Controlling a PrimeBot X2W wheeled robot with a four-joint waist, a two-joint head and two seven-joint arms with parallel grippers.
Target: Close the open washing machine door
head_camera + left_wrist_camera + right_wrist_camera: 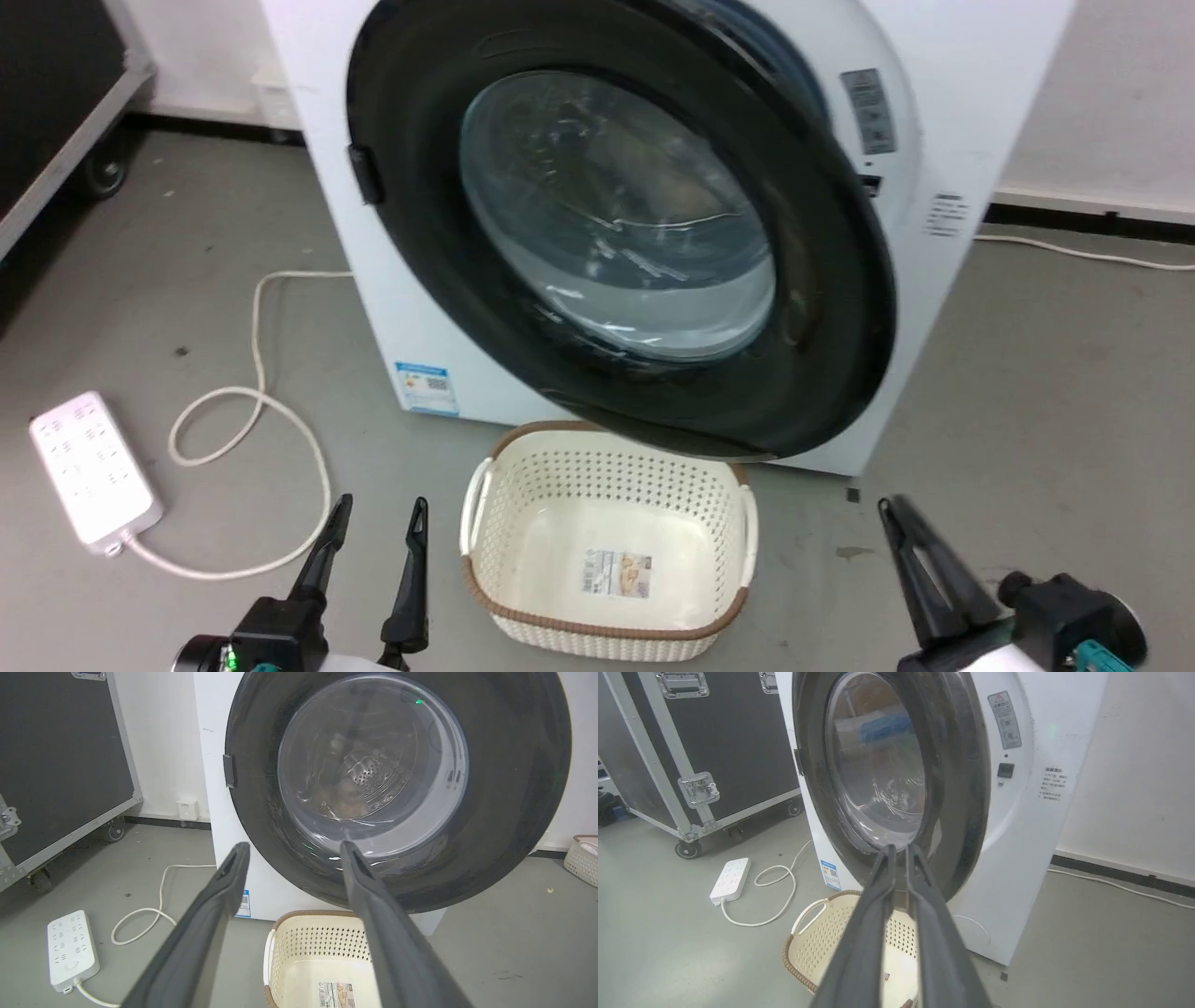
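Upper middle of the head view, the washing machine door (616, 233) is hanging ajar, its free edge gaping on the right, nearer the right gripper (892, 511), which is sitting pinched together. The left gripper (382, 506) is idling, spread apart.

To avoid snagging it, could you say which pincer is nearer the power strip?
Left. The left pincer is beside the power strip; the right pincer, beyond the basket.

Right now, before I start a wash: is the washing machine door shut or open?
Ajar: the washing machine door stands off the washing machine at its right edge.
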